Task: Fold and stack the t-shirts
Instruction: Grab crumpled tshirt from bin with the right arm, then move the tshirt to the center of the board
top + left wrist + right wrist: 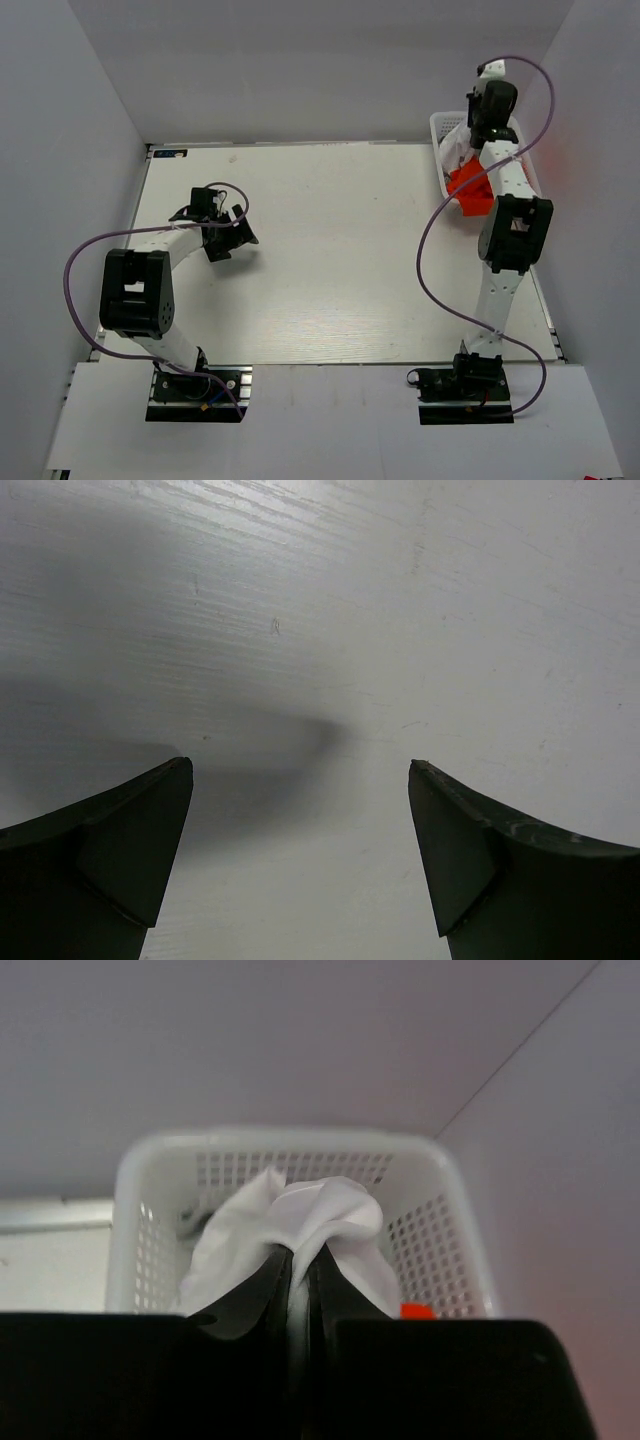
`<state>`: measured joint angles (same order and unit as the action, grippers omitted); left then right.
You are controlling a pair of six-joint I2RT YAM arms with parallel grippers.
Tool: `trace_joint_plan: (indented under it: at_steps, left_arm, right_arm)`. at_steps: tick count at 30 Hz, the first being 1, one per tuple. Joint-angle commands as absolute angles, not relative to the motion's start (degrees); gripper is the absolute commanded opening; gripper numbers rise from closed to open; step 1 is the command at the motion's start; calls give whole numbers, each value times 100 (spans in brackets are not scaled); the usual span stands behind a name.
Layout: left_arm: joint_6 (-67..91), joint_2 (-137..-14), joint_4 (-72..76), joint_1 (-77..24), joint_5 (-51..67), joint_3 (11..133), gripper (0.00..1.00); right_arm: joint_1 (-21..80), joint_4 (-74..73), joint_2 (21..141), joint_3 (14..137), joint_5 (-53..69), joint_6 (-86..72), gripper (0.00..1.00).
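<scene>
My right gripper (300, 1252) is shut on a bunched fold of the white t-shirt (310, 1215) and holds it above the white lattice basket (160, 1160). In the top view the right gripper (478, 140) is over the basket (440, 125) at the back right, with white cloth (458, 150) below it. The orange t-shirt (470, 190) hangs over the basket's near edge; a small orange patch (418, 1310) shows in the right wrist view. The grey t-shirt is hardly visible. My left gripper (300, 770) is open and empty over bare table, at the left (232, 240).
The white table (340, 260) is enclosed by grey walls on the left, back and right. The basket stands against the right wall in the back corner. Purple cables loop around both arms.
</scene>
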<state>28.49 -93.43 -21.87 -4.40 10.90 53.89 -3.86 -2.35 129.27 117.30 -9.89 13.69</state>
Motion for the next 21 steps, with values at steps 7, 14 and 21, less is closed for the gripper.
trace_joint_plan:
  at_steps: [7, 14, 21]
  left_arm:
    - [2839, -8702, -2206, -466, 1187, 5520, 99]
    - [2839, -8218, -2153, -466, 1134, 5327, 99]
    - [2953, -7735, -2101, -405, 940, 5142, 99]
  right_arm:
    - [-378, 431, 11110, 12383, -511, 510, 0]
    - [-343, 343, 10214, 12805, 1492, -587, 0]
    - [-71, 606, 10116, 13253, 3992, -1868, 0]
